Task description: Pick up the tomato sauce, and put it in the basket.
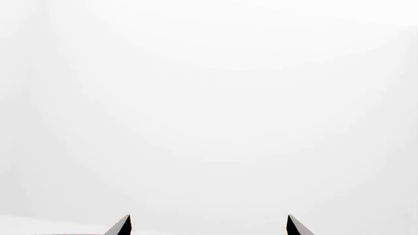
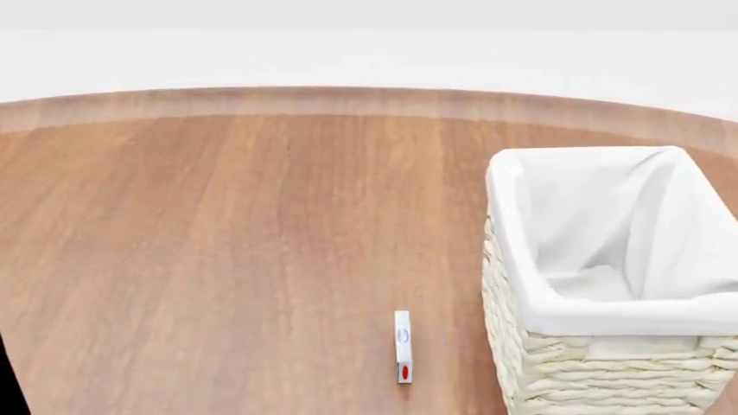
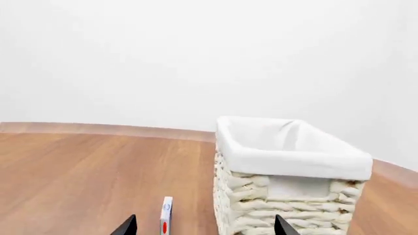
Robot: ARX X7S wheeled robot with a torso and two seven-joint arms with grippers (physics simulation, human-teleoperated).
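The tomato sauce can is not in view in any frame. The cream wicker basket (image 2: 600, 318) with a white cloth liner stands at the right of the wooden table, and it looks empty. It also shows in the right wrist view (image 3: 294, 165), ahead of my right gripper (image 3: 204, 226), whose two dark fingertips stand wide apart with nothing between them. My left gripper (image 1: 209, 225) is also open and empty, facing only a plain white background. Only a dark sliver of my left gripper shows in the head view.
A small thin white object with a red spot (image 2: 403, 346) stands on the wooden table (image 2: 231, 259) just left of the basket; it also shows in the right wrist view (image 3: 166, 216). The table's curved far edge (image 2: 346, 99) meets a white background.
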